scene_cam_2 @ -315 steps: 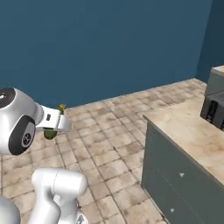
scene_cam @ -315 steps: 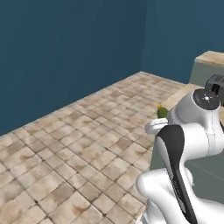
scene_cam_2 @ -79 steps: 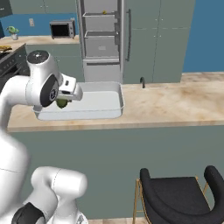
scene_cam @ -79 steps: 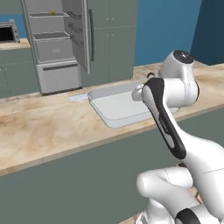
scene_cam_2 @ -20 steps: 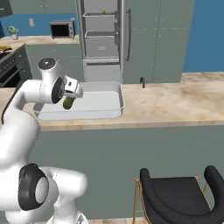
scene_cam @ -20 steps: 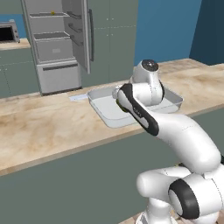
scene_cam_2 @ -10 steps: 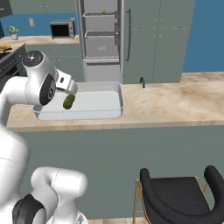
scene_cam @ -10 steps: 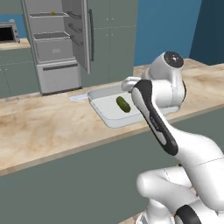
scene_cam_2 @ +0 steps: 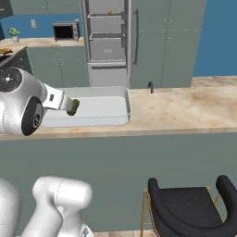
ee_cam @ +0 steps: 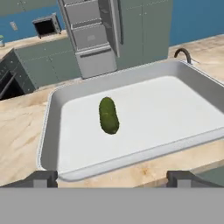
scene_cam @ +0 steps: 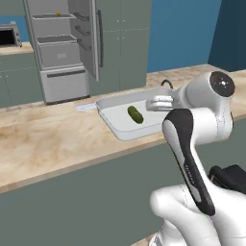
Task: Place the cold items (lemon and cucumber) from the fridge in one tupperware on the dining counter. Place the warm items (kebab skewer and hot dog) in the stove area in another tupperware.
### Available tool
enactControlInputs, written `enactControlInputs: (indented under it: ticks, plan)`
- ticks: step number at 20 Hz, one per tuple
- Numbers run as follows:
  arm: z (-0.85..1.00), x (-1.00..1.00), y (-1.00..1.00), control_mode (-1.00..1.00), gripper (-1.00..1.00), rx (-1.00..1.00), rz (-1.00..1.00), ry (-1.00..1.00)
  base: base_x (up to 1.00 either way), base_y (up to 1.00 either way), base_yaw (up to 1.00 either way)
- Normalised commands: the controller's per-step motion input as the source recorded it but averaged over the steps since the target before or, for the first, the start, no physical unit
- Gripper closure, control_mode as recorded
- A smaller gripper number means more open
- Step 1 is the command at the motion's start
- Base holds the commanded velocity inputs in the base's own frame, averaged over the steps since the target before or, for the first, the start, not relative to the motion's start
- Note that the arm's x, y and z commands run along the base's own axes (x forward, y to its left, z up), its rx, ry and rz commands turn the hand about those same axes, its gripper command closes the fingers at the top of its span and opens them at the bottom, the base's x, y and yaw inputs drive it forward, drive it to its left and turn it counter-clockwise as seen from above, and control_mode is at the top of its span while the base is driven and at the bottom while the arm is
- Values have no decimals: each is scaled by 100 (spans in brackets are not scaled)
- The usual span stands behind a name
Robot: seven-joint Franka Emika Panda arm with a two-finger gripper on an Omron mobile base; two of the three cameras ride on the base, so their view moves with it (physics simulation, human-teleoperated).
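Note:
The green cucumber (ee_cam: 108,114) lies flat on the floor of a grey tupperware (ee_cam: 49,131) on the dining counter, also seen as the cucumber (scene_cam: 135,114) in the tupperware (scene_cam: 111,126) from the left base. My gripper (ee_cam: 113,178) hangs open over the tupperware's near rim, its fingertips (ee_cam: 42,178) wide apart and holding nothing, a short way back from the cucumber. From the left base, the gripper (scene_cam: 155,103) sits at the tupperware's right side. The lemon (scene_cam: 57,14) rests on a top shelf of the open fridge. Warm food shows on the stove at the far left edge of the right base view; the other tupperware is out of view.
The fridge (scene_cam: 62,48) stands open behind the counter, with a microwave (scene_cam_2: 65,31) to its left. A dark curved faucet (scene_cam_2: 150,86) rises just right of the tupperware. A black chair (scene_cam_2: 190,208) stands below the counter at the right.
The cucumber, at the gripper a second ago, now lies loose in the tupperware. The hand has drawn back from over the tray toward its near rim.

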Motion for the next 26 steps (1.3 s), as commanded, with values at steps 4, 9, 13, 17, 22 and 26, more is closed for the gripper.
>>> enactControlInputs:
  ticks: [4,9,13,17,22,26]
  plan:
    - [-8,-83,0,-100,-100,0,0,-19,0,0,0]
    - [40,-42,0,-100,-100,5,0,-64,0,0,0]
    - [71,-29,0,-100,-100,0,0,-19,0,0,0]
    - [21,-33,1,-100,-100,-16,0,26,0,0,0]
    - [-15,-25,0,100,-100,-5,0,9,-27,-13,0]
    - [0,0,0,100,-100,0,0,0,-58,-78,-12]
